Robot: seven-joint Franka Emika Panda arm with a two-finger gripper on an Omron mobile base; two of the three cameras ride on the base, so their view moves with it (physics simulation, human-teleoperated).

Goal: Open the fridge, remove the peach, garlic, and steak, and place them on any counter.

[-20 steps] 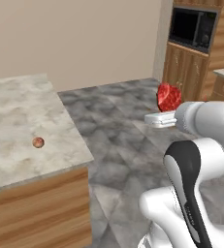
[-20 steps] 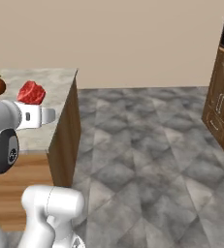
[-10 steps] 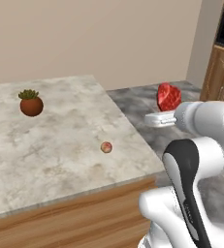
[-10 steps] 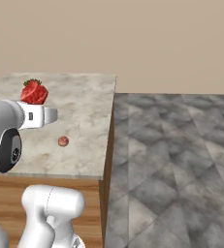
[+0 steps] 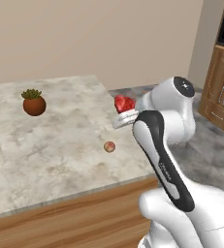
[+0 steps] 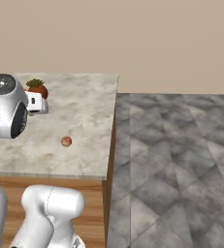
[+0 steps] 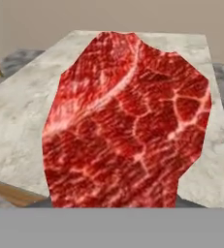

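Carrying the steak to the counter is the step you have in hand. The gripper pinches the steak between its jaws and holds it in the air at the counter's right-hand edge, not touching the top. From the hand view the steak hangs upright right in front of the lens: a flat, bright red slab veined with pale marbling, its outline irregular. The marble top lies beyond and beneath it.

The peach lies on the counter near the front edge, a small round fruit with a reddish blush. A potted plant stands well apart toward the back.

Your next move, as I judge it, calls for reaching further over the bare marble, lowering the slab clear of the peach, then letting go.
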